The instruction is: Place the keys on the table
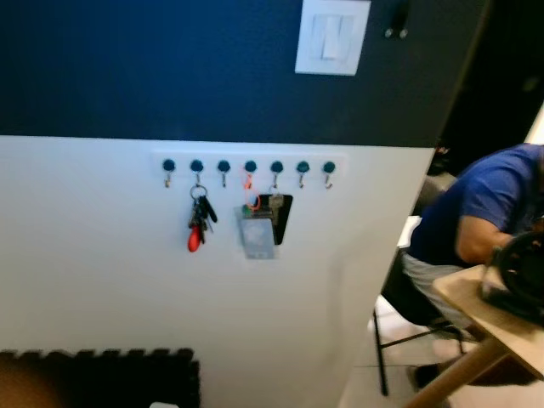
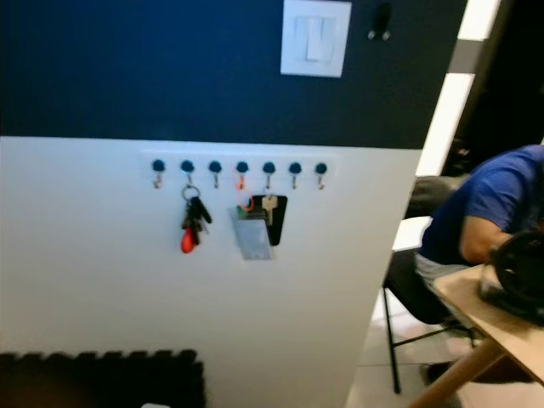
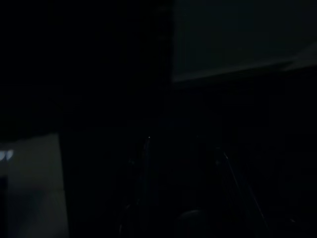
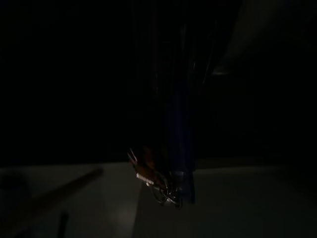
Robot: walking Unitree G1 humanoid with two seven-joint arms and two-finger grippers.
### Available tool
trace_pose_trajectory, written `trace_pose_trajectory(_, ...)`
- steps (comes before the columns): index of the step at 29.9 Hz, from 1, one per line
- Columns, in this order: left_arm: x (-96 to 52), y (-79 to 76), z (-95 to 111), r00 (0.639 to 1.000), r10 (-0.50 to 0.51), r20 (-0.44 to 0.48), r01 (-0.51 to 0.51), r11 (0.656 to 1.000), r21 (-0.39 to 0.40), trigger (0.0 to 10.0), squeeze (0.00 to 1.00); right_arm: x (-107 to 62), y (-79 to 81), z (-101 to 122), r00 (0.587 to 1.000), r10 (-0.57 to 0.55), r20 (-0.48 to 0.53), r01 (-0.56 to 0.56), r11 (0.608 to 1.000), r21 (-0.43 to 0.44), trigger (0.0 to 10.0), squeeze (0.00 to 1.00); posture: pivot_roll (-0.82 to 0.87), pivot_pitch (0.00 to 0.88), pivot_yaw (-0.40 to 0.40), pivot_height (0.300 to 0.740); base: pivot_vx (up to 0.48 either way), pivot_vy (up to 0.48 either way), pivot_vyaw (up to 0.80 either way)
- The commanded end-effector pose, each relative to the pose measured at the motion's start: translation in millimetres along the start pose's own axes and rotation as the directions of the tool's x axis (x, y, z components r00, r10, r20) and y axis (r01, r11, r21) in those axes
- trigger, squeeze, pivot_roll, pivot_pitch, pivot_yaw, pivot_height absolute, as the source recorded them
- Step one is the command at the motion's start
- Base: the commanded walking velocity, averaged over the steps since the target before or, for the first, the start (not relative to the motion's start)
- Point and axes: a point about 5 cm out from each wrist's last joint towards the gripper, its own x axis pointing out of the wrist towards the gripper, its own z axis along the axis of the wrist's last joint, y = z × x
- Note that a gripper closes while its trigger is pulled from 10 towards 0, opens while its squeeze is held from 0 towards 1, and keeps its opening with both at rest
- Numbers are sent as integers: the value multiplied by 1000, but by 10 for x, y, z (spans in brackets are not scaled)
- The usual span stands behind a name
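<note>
In the very dark right wrist view, my right gripper [image 4: 171,191] hangs with its fingers close together. A small bunch of metal keys [image 4: 150,179] glints at their tips, so it looks shut on them. A light wooden table [image 1: 476,306] juts in at the right edge of the eye views. On the white wall ahead is a key rack [image 1: 248,167] with several blue hooks. Another key bunch with a red fob [image 1: 197,223] hangs from it, beside an orange ring with a card [image 1: 256,229]. The left arm is moving in the dark.
A person in a blue shirt [image 1: 489,204] sits bent over at the table on a black chair [image 1: 408,310]. A black round object [image 1: 520,272] rests on the table. A black foam mat [image 1: 102,378] lies low against the wall. A light switch [image 1: 332,36] is above the rack.
</note>
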Motion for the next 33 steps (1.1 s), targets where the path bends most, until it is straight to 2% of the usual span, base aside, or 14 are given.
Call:
trace_pose_trajectory(1, 0, 16, 10, 1000, -3, 5, 2, 1000, 10, 10000, 0, -4, -27, 1, 1000, -10, 0, 10, 1000, 7, 10000, 0, 53, 0, -11, 740, 0, 0, -800)
trace_pose_trajectory(9, -4, 26, 2, 1000, -1, 4, 1, 1000, 10, 10000, 0, -5, -20, -4, 1000, -8, -1, 8, 1000, 4, 10000, 0, 55, 0, -12, 740, 0, 0, -800)
trace_pose_trajectory(15, -5, 29, 4, 1000, -3, 9, 3, 1000, 3, 10000, 0, -2, -14, -1, 1000, -6, 0, 6, 1000, 2, 10000, 0, 58, 0, -13, 740, 0, 0, 0)
trace_pose_trajectory(33, -17, 40, -9, 1000, -8, 19, 9, 1000, -19, 10000, 0, 8, 17, -3, 1000, 2, -6, -2, 1000, -1, 10000, 0, 66, 0, -15, 740, 0, 0, -800)
